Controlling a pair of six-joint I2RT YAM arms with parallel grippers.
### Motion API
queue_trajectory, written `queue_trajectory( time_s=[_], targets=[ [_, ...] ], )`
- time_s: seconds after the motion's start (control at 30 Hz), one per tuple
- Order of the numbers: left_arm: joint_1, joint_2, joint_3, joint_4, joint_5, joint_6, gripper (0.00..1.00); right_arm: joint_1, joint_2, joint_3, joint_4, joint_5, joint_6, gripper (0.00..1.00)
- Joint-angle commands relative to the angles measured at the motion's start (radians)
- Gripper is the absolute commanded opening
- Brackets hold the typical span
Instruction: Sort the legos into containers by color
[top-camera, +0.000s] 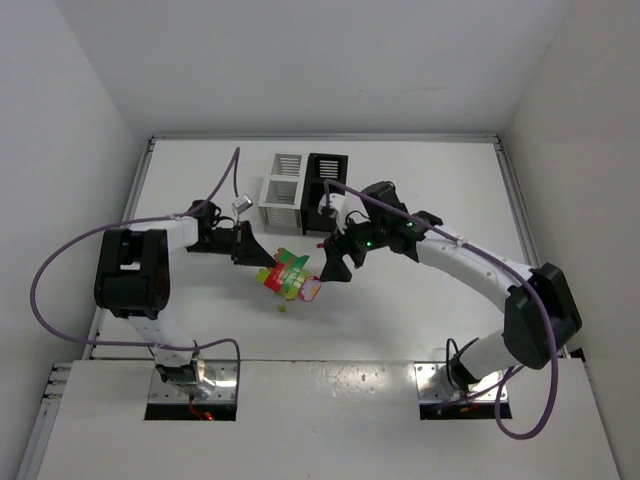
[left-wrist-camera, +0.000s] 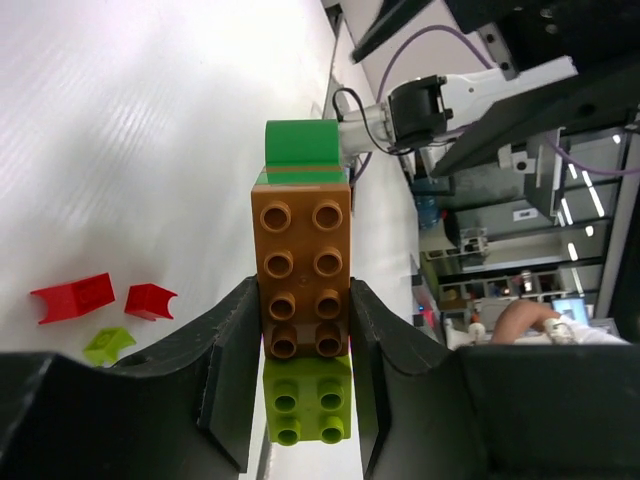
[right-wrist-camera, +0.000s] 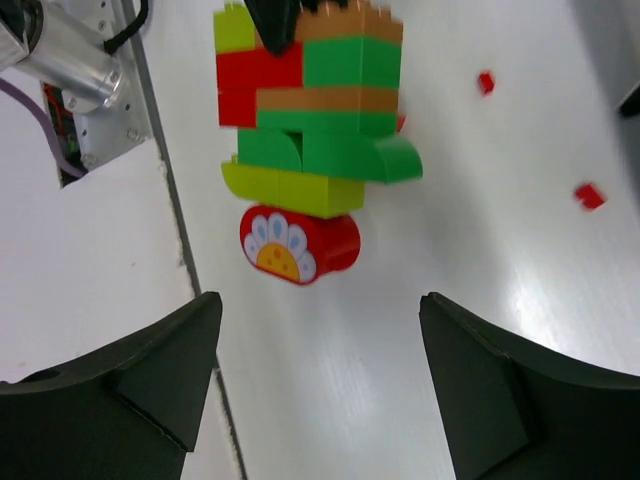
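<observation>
- The left gripper (top-camera: 250, 250) reaches in from the left. Its fingers (left-wrist-camera: 235, 350) are pinched on the brown brick (left-wrist-camera: 300, 270) of a lego stack (top-camera: 287, 275).
- On the table (top-camera: 400, 320) beside that gripper lie two loose red pieces (left-wrist-camera: 72, 298) (left-wrist-camera: 150, 300) and a small yellow-green piece (left-wrist-camera: 108, 343).
- The stack is mid-table, between the two grippers, in front of the bins and apart from them. It has red, green, yellow-green and brown layers. A green brick (left-wrist-camera: 302, 145) sits at its far end from the left wrist.
- A red flower piece (right-wrist-camera: 298, 245) caps the end that faces the right gripper.
- Two white bins (top-camera: 281, 205) (top-camera: 287, 165) and a black bin (top-camera: 325, 178) cluster together at the far side.
- The right gripper (top-camera: 335, 262) has its jaws spread wide. It sits just beside the flower end without touching it.
- Two tiny red bits (right-wrist-camera: 486, 82) (right-wrist-camera: 588, 195) lie off to the stack's side.
</observation>
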Motion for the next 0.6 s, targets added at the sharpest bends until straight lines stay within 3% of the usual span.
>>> queue_trajectory(
  time_s=[0.0,0.2,0.27,0.57],
  targets=[
    [0.01,-0.055,-0.013,0.005,0.08,0.086,0.0,-0.039,-0.017,-0.054,0.032,-0.103,0.061,0.81],
    [0.019,-0.085,-0.024,-0.108,0.113,0.276,0.0,-0.134,0.114,-0.092,0.153,-0.5,0.223,0.82],
    [0.019,-0.096,-0.013,-0.178,0.113,0.359,0.0,-0.147,0.124,-0.127,0.285,-0.591,0.317,0.82],
    [0.019,-0.119,0.033,-0.31,0.145,0.489,0.0,-0.129,0.214,-0.161,0.535,-0.66,0.524,0.83]
  ],
)
